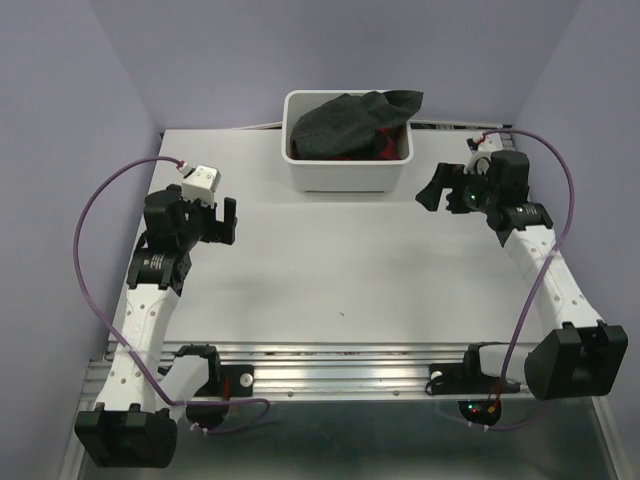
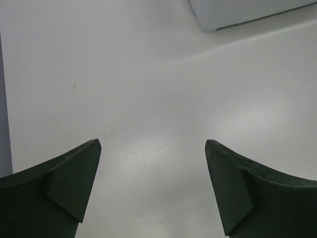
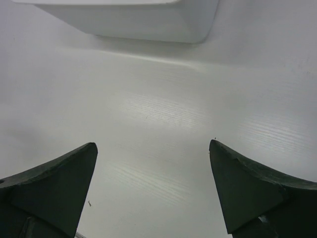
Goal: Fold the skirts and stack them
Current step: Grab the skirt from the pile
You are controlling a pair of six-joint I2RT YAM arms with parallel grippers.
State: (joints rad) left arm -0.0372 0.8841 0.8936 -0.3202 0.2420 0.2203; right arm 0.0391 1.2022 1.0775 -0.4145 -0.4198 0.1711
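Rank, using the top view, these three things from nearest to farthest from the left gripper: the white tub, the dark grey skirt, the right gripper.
Measured from the left gripper:
1. White tub: ahead and to its right; the tub's near left corner comes closest.
2. Dark grey skirt: lying inside that tub, behind its front wall.
3. Right gripper: far over on the right side, beyond the tub.

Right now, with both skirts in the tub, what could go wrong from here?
The grey skirt lies over the plaid skirt, so one grab may lift both together. The grey one drapes over the far rim of the tub and could snag. The tub looks light; pulling cloth out may drag or tip it.
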